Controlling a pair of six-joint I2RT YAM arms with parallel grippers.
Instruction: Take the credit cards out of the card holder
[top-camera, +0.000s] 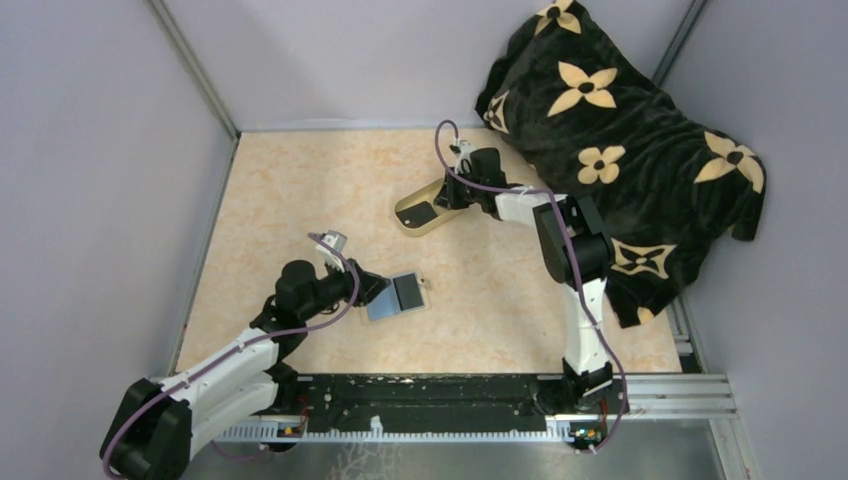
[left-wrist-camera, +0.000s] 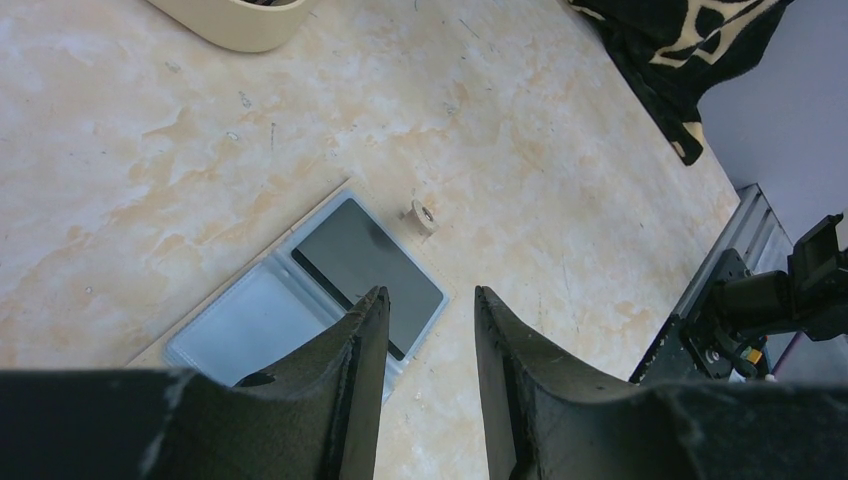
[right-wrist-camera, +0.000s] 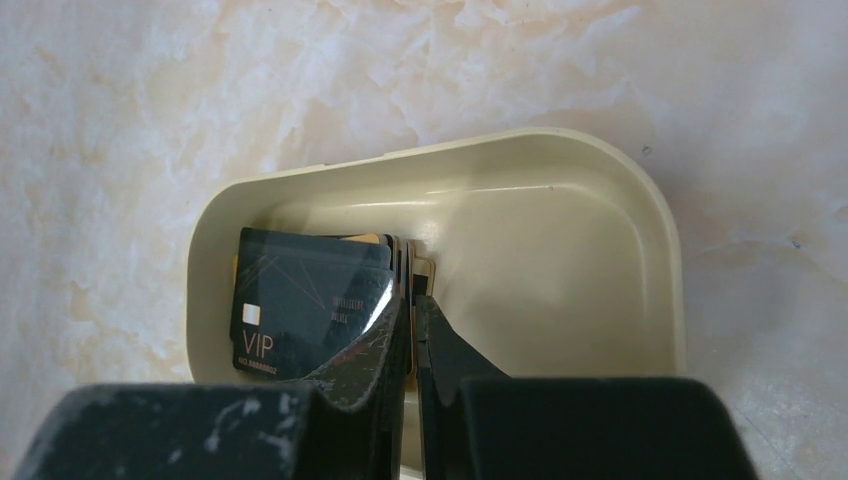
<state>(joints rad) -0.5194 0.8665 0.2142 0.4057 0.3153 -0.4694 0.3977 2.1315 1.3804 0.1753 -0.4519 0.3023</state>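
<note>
Cards (right-wrist-camera: 300, 300) are resting in the dish (right-wrist-camera: 545, 260), right jaws sitting nearly shut beside them; left jaws, hanging half-open, are not touching the card holder (left-wrist-camera: 250, 320).

The left end effector (left-wrist-camera: 430, 296) hangs low with jaws apart; the right end effector (right-wrist-camera: 412, 300), stretched forward, is nearly closed.

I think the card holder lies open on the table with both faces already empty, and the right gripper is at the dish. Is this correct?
Not fully. The card holder lies open on the table and the right gripper is at the dish, but only one face is empty: the other holds a black card, as the left wrist view shows.
</note>
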